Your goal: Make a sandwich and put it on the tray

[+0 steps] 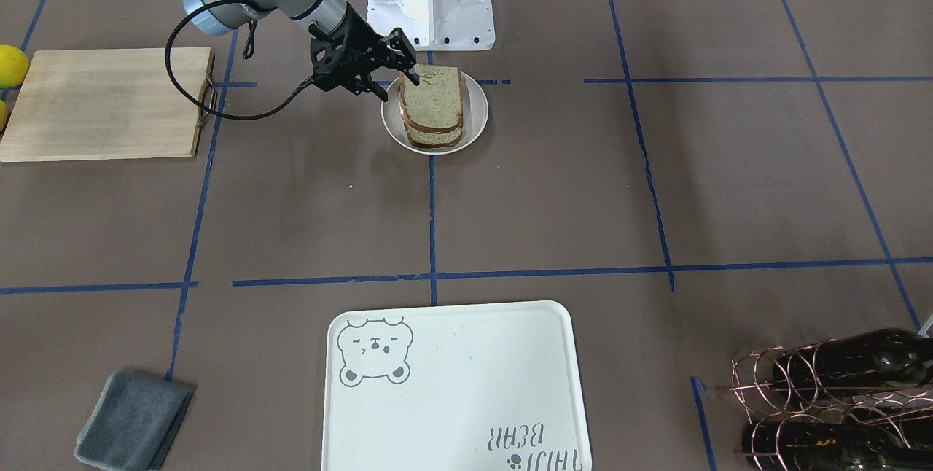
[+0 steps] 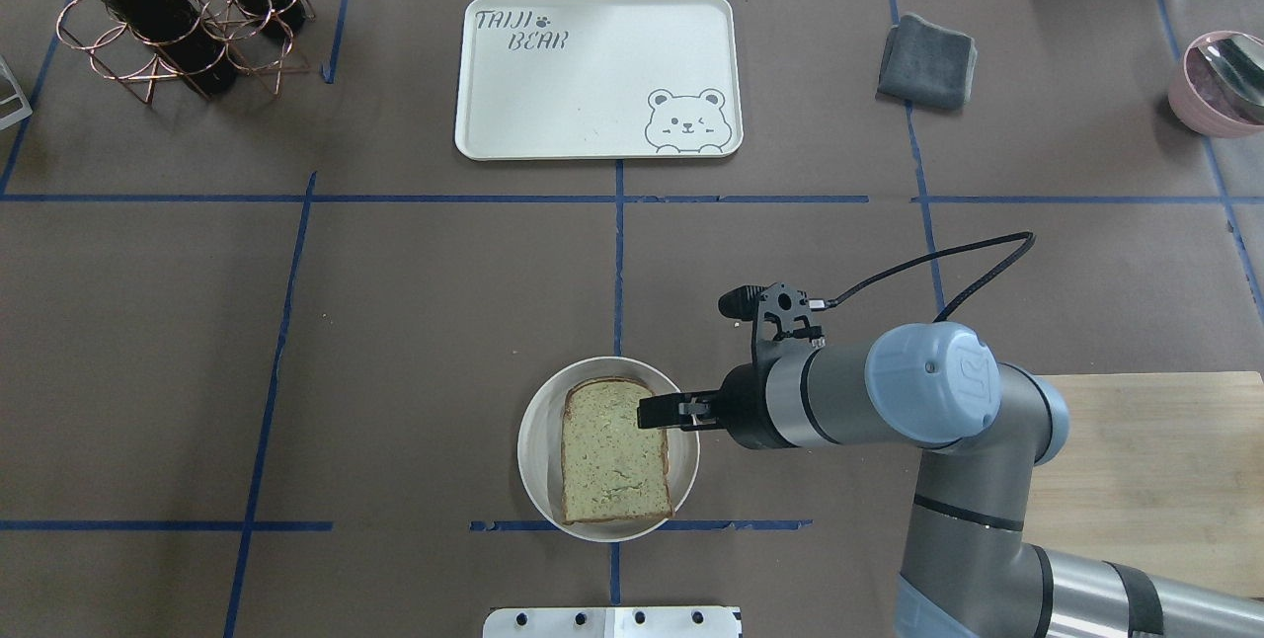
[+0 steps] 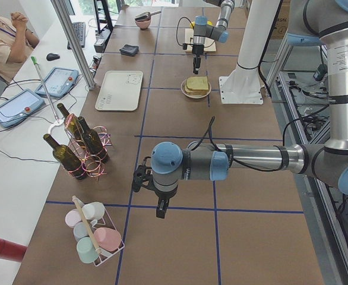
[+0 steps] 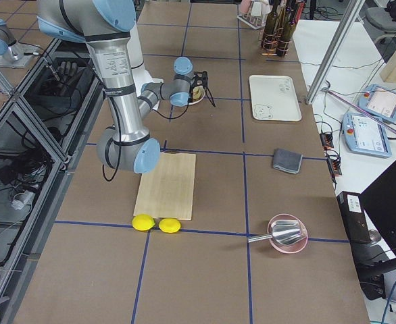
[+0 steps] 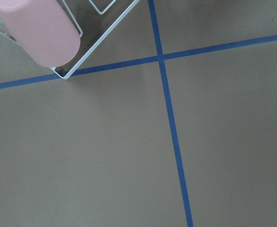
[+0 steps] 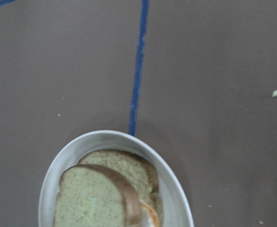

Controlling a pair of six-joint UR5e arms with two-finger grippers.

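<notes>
The sandwich [image 1: 434, 103] lies stacked on a small round white plate [image 1: 477, 110] near the robot base. From overhead only its top slice [image 2: 612, 455] shows. The right wrist view shows two slices [image 6: 96, 198] with a bit of white egg and orange yolk [image 6: 148, 215] between them. My right gripper [image 1: 399, 86] hangs open at the plate's edge, one fingertip [image 1: 414, 79] at the top slice's corner, and it holds nothing. The cream bear tray [image 1: 452, 383] lies bare at the far side [image 2: 592, 75]. My left gripper [image 3: 161, 211] shows only in the exterior left view, holding nothing, and I cannot tell whether it is open.
A wooden board [image 1: 102, 103] lies beside the right arm, with lemons [image 1: 11, 66] past it. A grey cloth [image 2: 926, 60], a pink bowl [image 2: 1220, 80] and a wine bottle rack [image 2: 168, 16] stand along the far edge. A cup rack [image 3: 94, 234] stands near the left gripper.
</notes>
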